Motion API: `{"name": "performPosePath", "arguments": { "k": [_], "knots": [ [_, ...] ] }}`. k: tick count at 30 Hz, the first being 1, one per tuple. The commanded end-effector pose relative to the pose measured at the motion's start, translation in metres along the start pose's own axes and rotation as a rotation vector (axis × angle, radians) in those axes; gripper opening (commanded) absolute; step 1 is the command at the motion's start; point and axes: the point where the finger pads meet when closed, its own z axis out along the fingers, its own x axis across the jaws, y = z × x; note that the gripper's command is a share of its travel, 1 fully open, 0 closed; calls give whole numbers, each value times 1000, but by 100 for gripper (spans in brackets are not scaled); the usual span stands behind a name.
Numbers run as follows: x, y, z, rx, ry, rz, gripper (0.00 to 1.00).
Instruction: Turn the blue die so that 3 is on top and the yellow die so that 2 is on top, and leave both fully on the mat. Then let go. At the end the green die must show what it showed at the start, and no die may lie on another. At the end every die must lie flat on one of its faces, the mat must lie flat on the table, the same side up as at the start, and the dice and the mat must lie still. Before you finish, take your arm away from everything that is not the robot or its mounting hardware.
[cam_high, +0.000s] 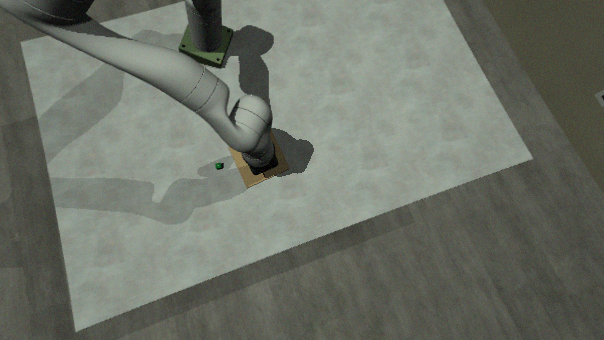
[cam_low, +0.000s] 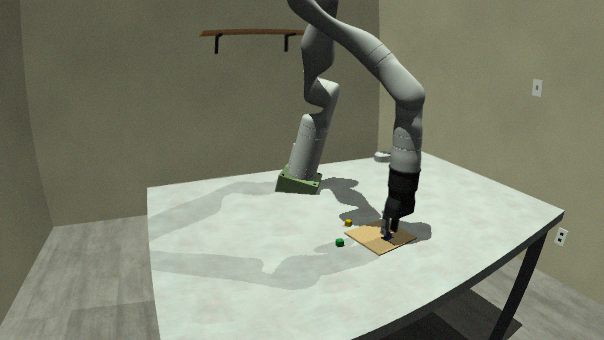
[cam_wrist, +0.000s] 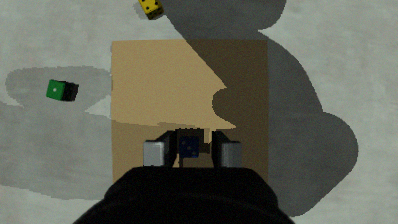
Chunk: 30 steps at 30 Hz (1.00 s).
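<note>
The blue die (cam_wrist: 189, 146) lies on the tan mat (cam_wrist: 189, 107) a little in front of its middle, in shadow. My gripper (cam_wrist: 194, 144) is open around it, with a gap between each finger and the die. In the exterior view the gripper (cam_low: 388, 231) stands low over the mat (cam_low: 381, 236). The yellow die (cam_wrist: 150, 7) lies on the table just beyond the mat's far left corner; it also shows in the exterior view (cam_low: 348, 222). The green die (cam_wrist: 61, 90) lies on the table left of the mat, one pip up. It also shows in the top view (cam_high: 219, 166).
The arm's green base (cam_low: 297, 182) stands at the back of the table. The arm hides most of the mat (cam_high: 264, 173) in the top view. A small light object (cam_low: 382, 156) lies at the table's far edge.
</note>
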Motion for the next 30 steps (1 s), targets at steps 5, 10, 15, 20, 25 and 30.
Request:
{"name": "performPosePath", "arguments": {
  "k": [5,10,15,20,25,30],
  "knots": [
    [-4,3,-27,-11,-7,6,64],
    [-4,3,-54,-11,-7,6,64],
    [-4,3,-72,-11,-7,6,64],
    [-4,2,-77,-11,-7,6,64],
    [-4,2,-78,-11,-7,6,100],
    [-4,2,-78,-11,-7,6,100]
  ]
}}
